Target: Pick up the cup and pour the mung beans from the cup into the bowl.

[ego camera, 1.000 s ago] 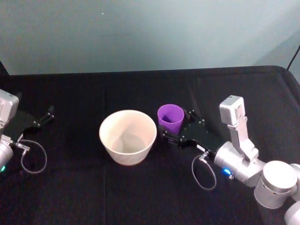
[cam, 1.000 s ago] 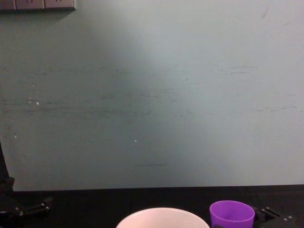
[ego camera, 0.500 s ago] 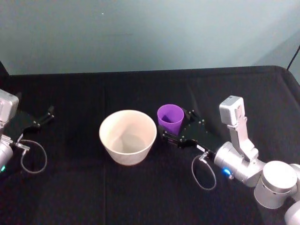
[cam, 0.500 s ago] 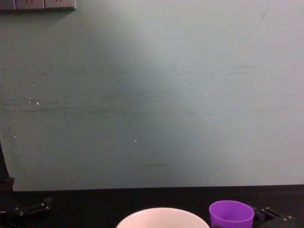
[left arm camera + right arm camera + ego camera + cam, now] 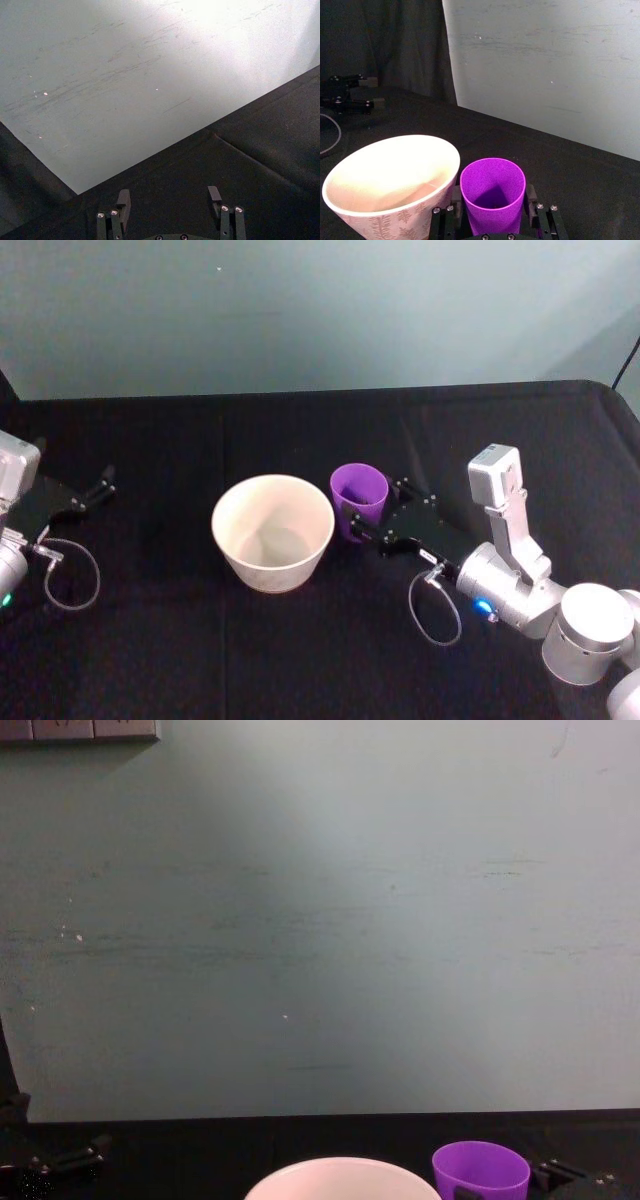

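While right hand (image 5: 372,508) clamps cup (image 5: 358,490), it stands upright, long axis vertical, mouth up, just right of bowl (image 5: 270,565); left hand (image 5: 103,485) parked far left, spread wide.

the counter (image 5: 300,660) is covered edge to edge in a black cloth. near its middle the white bowl (image 5: 270,562) sits upright on the cloth. the purple cup (image 5: 358,495) stands upright just beside the bowl on the right, and whether its base rests on the cloth cannot be told.
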You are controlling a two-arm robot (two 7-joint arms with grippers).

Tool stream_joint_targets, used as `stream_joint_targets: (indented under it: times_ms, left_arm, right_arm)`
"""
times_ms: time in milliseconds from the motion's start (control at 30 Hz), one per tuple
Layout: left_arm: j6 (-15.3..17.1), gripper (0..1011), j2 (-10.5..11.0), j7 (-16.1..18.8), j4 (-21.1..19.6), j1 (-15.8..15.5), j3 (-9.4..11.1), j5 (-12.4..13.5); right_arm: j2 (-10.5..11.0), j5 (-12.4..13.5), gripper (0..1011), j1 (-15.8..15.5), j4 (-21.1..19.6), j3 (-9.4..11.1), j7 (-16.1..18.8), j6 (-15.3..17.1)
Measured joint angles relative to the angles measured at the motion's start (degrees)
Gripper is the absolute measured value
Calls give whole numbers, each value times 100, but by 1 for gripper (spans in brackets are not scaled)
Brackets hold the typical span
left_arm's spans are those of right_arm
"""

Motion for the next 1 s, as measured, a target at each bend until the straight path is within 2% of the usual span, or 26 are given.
stream_joint_targets:
  times_ms: [333,533,600,667,833,1000]
  left_arm:
    - [0,1000,0,0,0,0,0,0]
    - [0,1000,0,0,0,0,0,0]
    - [0,1000,0,0,0,0,0,0]
    - [0,1000,0,0,0,0,0,0]
    - [0,1000,0,0,0,0,0,0]
    - [0,1000,0,0,0,0,0,0]
  right_arm:
    - [2,5,708,0,-1,0,-2,0]
    - [158,97,706,-183,-428,218,76,128]
    - [250,211,706,-292,-673,391,135,255]
    - [289,283,706,-346,-792,475,163,314]
    - [487,651,706,-510,-1229,790,302,641]
    - [769,939,706,-593,-1607,975,386,1067]
